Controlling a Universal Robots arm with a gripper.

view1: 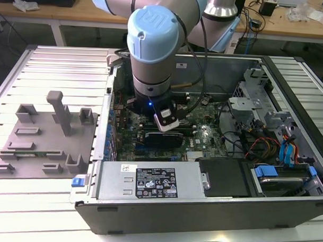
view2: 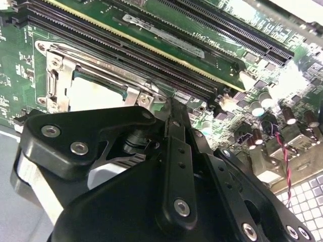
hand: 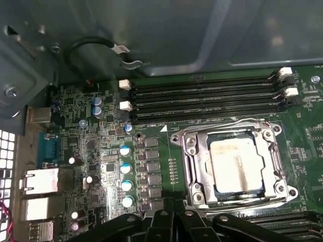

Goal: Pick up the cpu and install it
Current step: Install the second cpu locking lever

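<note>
A: Report the layout, largest item first.

B: The open computer case (view1: pixel 211 207) lay flat on the slatted metal tabletop (view1: pixel 57 64). The grey tray (view1: pixel 44 143) sat just beside the case, toward the exterior view's left. The arm (view1: pixel 153 46) reached down into the case over the green motherboard (hand: pixel 166 146).

A: Location of the cpu?

B: The cpu (hand: pixel 236 164) was seated inside the metal-framed socket (hand: pixel 194 166) on the motherboard, pale top facing up. In the second wrist view the cpu (view2: pixel 93 93) showed within the socket frame (view2: pixel 58 83), partly hidden behind the black gripper body.

A: Surrounding components?

B: Four memory slots (hand: pixel 202 98) ran alongside the socket. A column of small capacitors (hand: pixel 126 176) stood near the socket on its other side.

A: State of the gripper?

B: The gripper (view2: pixel 169 118) was positioned just above the board, close beside the socket. The fingers were fully closed, and no object was seen in them.
</note>
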